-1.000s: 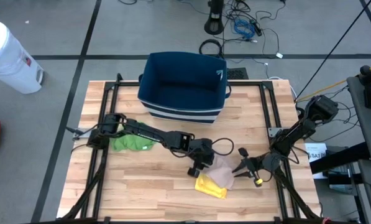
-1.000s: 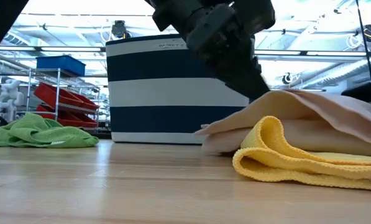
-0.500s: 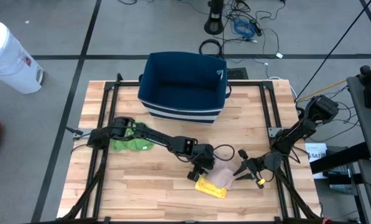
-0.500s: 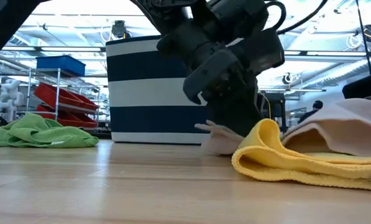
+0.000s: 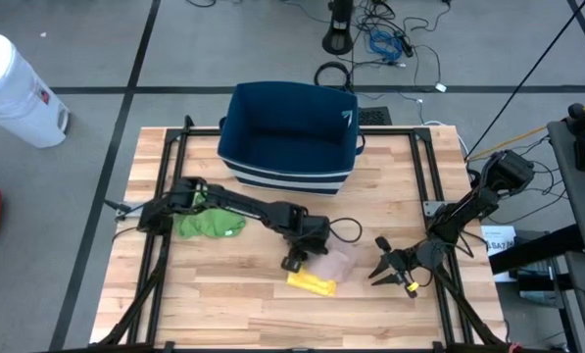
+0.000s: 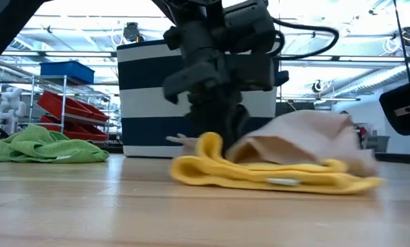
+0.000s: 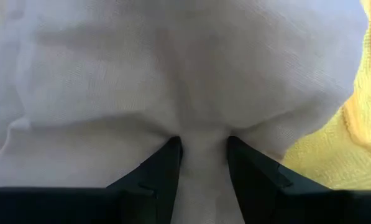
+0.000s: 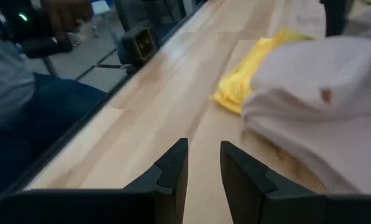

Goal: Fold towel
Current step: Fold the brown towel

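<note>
Bin (image 5: pixel 290 132) behind pink towel (image 5: pixel 331 265) holds nothing visible.

Grey tiled floor (image 5: pixel 96 59) with dark seams; white cylindrical bin (image 5: pixel 13 90) at one side; tangled cables (image 5: pixel 390 39) beyond the wooden table (image 5: pixel 223 294). Red shelf bins (image 6: pixel 64 110) (one blue above), ceiling trusses (image 6: pixel 60 41), bright overhead light.

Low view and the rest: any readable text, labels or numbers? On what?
Basket, small dark print on the top white band: too blurred to read.
Basket, white tag at the inside corner: too small to read.
White bin, red label: unreadable.
White sheet by the right arm's base: unreadable.
Nothing else.
</note>
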Robot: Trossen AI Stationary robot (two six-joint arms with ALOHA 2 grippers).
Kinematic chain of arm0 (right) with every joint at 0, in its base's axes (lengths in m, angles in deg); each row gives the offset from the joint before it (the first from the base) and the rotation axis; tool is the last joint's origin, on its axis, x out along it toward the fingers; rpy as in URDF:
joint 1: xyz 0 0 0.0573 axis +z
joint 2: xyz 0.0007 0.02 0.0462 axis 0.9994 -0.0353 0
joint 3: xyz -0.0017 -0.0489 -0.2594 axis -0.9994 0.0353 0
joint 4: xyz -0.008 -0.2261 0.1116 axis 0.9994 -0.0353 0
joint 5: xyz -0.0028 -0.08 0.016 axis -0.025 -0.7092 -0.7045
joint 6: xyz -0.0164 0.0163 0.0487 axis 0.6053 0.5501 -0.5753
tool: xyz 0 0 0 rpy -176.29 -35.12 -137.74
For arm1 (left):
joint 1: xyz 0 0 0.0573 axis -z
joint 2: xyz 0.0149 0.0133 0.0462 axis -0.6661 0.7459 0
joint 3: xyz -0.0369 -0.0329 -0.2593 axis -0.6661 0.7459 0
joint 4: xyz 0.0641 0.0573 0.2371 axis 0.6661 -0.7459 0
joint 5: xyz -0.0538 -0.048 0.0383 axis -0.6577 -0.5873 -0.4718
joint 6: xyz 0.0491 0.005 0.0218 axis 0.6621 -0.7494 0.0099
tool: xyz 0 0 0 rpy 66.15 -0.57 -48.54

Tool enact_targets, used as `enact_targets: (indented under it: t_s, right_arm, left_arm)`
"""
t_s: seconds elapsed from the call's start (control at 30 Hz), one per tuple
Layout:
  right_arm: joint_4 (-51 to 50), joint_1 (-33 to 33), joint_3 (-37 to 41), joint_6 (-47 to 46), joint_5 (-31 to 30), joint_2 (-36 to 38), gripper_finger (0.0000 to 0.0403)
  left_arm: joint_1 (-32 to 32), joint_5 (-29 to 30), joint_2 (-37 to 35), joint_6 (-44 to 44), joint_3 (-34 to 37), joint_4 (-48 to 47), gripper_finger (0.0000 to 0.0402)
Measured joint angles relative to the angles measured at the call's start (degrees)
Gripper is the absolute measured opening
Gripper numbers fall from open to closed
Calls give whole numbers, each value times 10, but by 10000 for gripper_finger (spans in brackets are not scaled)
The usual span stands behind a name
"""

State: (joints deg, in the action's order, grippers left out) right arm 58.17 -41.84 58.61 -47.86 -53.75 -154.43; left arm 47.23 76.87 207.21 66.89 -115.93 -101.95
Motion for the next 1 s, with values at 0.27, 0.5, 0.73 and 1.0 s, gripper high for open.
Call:
enact_targets:
  t_s: [0.27,0.5,0.73,1.0]
  right_arm:
    - [-17,-38,-10,61,-46,0,82]
    - [-69,-81,-72,157,-43,0,82]
    - [-193,-144,-146,191,-44,-40,82]
    - [-195,-179,-192,203,-29,-112,82]
  left_arm:
    - [3,6,-46,6,7,-55,144]
    - [3,39,-117,-15,5,-42,144]
    - [8,48,-119,-25,5,-46,144]
    - [12,61,-117,-29,5,-46,144]
